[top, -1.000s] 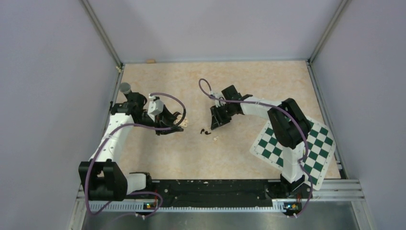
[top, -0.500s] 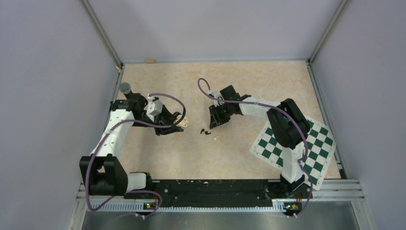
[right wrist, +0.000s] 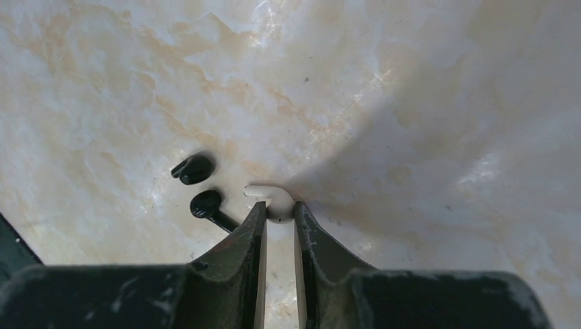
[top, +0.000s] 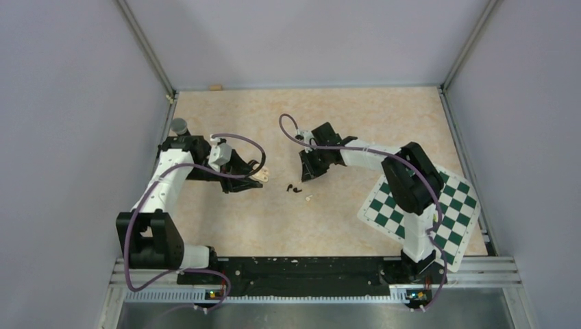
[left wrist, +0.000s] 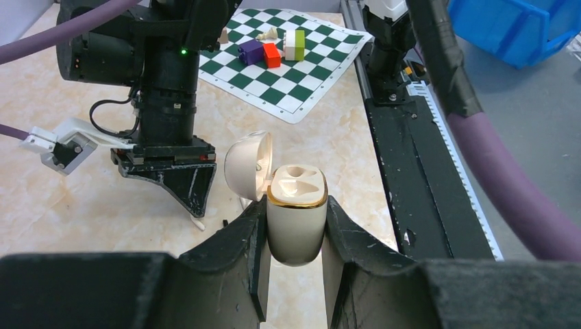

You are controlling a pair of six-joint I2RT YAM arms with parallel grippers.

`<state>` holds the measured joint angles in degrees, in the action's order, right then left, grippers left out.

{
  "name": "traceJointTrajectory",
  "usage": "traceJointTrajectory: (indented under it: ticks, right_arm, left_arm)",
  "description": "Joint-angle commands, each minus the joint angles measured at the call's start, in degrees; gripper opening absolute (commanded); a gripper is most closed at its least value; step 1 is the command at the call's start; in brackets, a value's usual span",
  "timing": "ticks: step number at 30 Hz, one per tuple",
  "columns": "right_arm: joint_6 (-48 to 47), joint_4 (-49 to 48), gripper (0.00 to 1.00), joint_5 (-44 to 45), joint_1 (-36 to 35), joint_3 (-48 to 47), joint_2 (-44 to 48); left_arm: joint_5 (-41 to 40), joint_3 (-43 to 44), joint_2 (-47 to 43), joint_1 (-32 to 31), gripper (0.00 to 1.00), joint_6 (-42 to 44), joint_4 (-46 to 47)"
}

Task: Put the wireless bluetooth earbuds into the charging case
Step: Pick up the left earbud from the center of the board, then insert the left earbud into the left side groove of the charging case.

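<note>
Right wrist view shows the right fingers [right wrist: 246,260] drawn narrow, where a second ago they were held wider. A white bud [right wrist: 273,199] is caught between their tips and appears pinched, though it is not yet lifted from the table [right wrist: 411,103]. Two black buds [right wrist: 205,202] lie just beside the fingertips, close together and untouched.

In the top view none of the buds is seen to have shifted over the last second. The closing is therefore judged to be a fresh grasp, with nothing carried yet.

The case [left wrist: 296,212] is clamped upright between the left fingers [left wrist: 233,253]. Its lid [left wrist: 248,164] is swung open above one fingertip, and both wells are seen empty. Insertion is judged ready to begin once the bud is raised and brought over a well.
</note>
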<state>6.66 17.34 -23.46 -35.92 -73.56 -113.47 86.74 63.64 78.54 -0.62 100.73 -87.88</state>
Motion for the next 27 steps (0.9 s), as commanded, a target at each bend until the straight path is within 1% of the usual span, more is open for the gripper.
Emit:
traceJointTrajectory:
  ticks: [1, 5, 9, 14, 16, 17, 18, 20, 22, 23, 24, 25, 27]
  right_arm:
    - [-4.31, -0.12, 0.13, 6.84, -0.45, 0.06, 6.10]
    - [-7.68, 0.49, 0.13, 10.42, -0.01, -1.04, 13.15]
    - [-11.51, 1.58, 0.13, 14.93, 1.16, -2.06, 19.43]
    - [-14.26, 1.87, 0.13, 18.45, 3.20, -2.46, 25.29]
    - [-15.42, 1.87, 0.13, 19.33, 3.70, -2.68, 27.07]
    - [-16.09, 1.88, 0.13, 20.07, 3.78, -2.92, 27.88]
    - [-16.80, 1.90, 0.13, 20.76, 3.83, -3.22, 28.54]
    - [-17.98, 2.16, 0.13, 21.99, 3.79, -4.23, 29.78]
    - [-18.68, 2.63, 0.13, 22.76, 3.82, -5.58, 30.56]
    - [-18.89, 2.95, 0.13, 22.99, 3.83, -6.24, 30.88]
    - [-19.01, 3.18, 0.13, 23.16, 3.80, -6.80, 31.26]
    - [-19.19, 3.20, 0.13, 23.17, 3.84, -7.18, 31.86]
    - [-19.90, 3.22, 0.13, 22.91, 3.83, -7.57, 33.11]
  left_arm:
    - [2.54, 2.72, 0.57, 0.26, 0.00, 1.64, -3.03]
    - [3.01, 6.29, 3.58, 0.27, 0.00, -1.84, -3.04]
    - [1.14, 13.26, 8.52, 0.27, 0.00, -6.90, -3.08]
    - [-2.93, 24.31, 14.88, 0.24, 0.00, -16.70, -3.02]
    - [-4.02, 27.08, 16.17, 0.00, 0.00, -19.66, -2.91]
    - [-4.80, 28.21, 16.62, -0.44, 0.00, -22.62, -1.78]
    - [-5.96, 28.96, 16.76, -0.85, 0.00, -27.43, 1.02]
    - [-9.37, 27.96, 15.35, -2.27, 0.00, -41.53, 11.74]
    - [-15.35, 22.53, 11.59, -4.25, 0.00, -58.22, 29.16]
    - [-18.37, 18.70, 9.07, -5.13, 0.00, -64.98, 41.67]
    - [-21.01, 14.76, 6.83, -5.96, 0.00, -71.20, 50.55]
    - [-22.98, 10.74, 4.75, -6.85, 0.00, -76.02, 58.75]
    - [-25.05, 5.01, 1.72, -8.26, 0.00, -82.14, 70.82]
